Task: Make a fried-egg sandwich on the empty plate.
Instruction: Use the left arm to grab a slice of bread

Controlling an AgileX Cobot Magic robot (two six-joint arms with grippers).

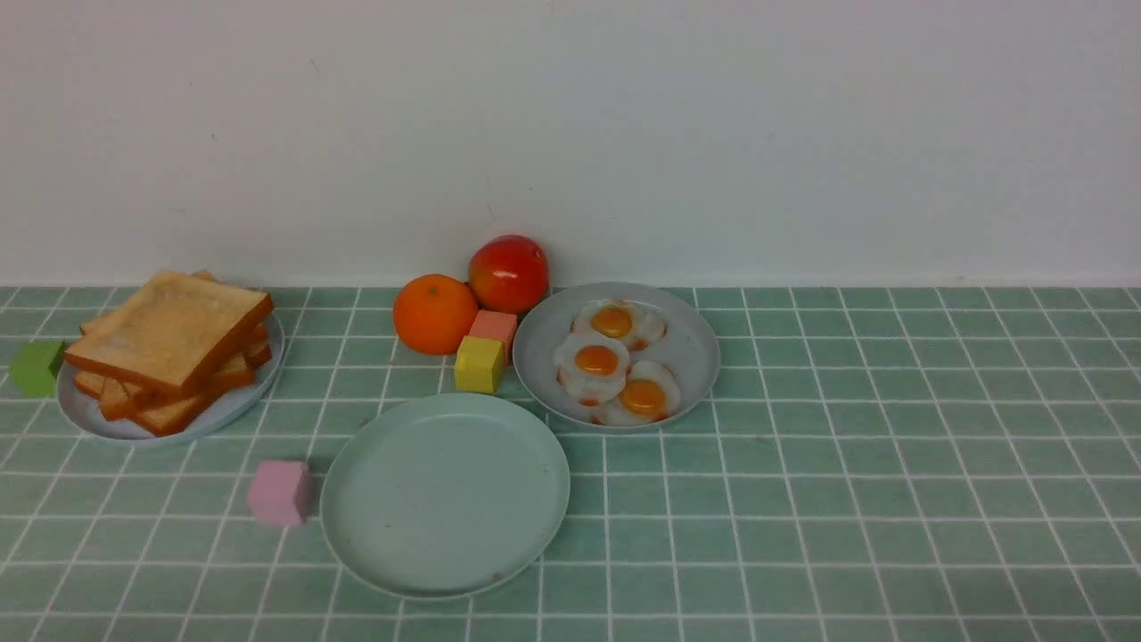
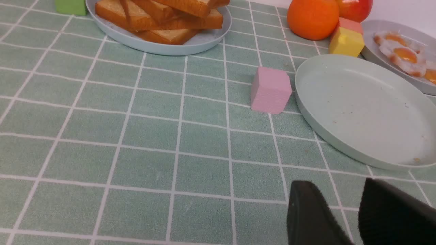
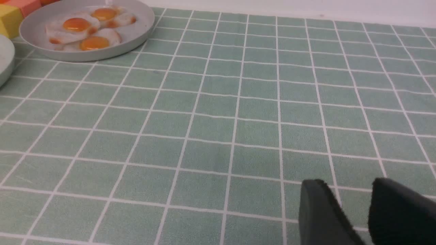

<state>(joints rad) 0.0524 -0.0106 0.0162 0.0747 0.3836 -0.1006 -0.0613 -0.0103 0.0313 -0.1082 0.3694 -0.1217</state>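
The empty mint-green plate [image 1: 446, 495] lies at the front centre of the table; it also shows in the left wrist view [image 2: 361, 109]. A stack of toast slices [image 1: 169, 343] rests on a greyish-blue plate [image 1: 98, 419] at the far left. Three fried eggs [image 1: 597, 361] lie on another greyish-blue plate [image 1: 686, 348] behind and right of the mint plate. Neither gripper shows in the front view. My left gripper [image 2: 335, 185] is slightly open and empty, low over the cloth near the mint plate's front rim. My right gripper [image 3: 344, 183] is slightly open and empty over bare cloth, well away from the eggs [image 3: 81, 30].
An orange [image 1: 435, 313] and a red apple [image 1: 508, 273] stand at the back centre, with a yellow cube [image 1: 479, 364] and a salmon cube [image 1: 493, 326] beside them. A pink cube [image 1: 279, 492] sits just left of the mint plate. A green cube [image 1: 36, 367] is at the far left.
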